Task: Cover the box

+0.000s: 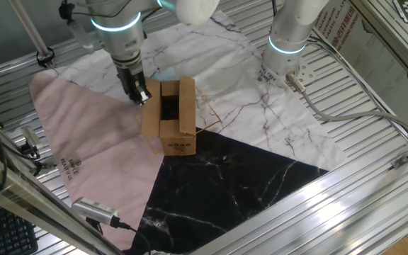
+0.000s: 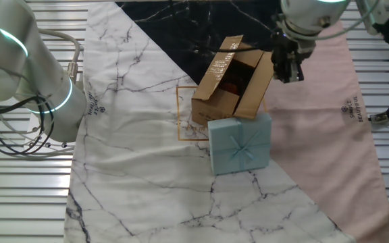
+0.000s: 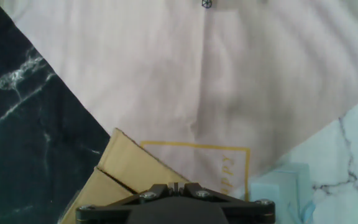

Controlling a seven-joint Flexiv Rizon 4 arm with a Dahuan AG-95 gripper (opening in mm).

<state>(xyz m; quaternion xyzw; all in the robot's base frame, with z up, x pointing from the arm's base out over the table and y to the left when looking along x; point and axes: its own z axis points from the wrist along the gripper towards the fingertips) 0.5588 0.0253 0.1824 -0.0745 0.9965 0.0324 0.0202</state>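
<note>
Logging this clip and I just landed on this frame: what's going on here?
A single robot arm is working on a small brown cardboard box standing on a patchwork of pink, black and marble cloth. Its flaps are still open and upright. The end effector sits at the flap on the pink-cloth side; whether it grips it cannot be told. A light blue gift box stands right beside the carton.

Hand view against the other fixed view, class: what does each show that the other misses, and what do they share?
Only the hand view shows the yellow printed frame's lettering on the pink cloth. Only the other fixed view shows the box open at the top, the claw beside its flap, and a second arm. Both show the box, the light blue gift box and the black marble sheet.
</note>
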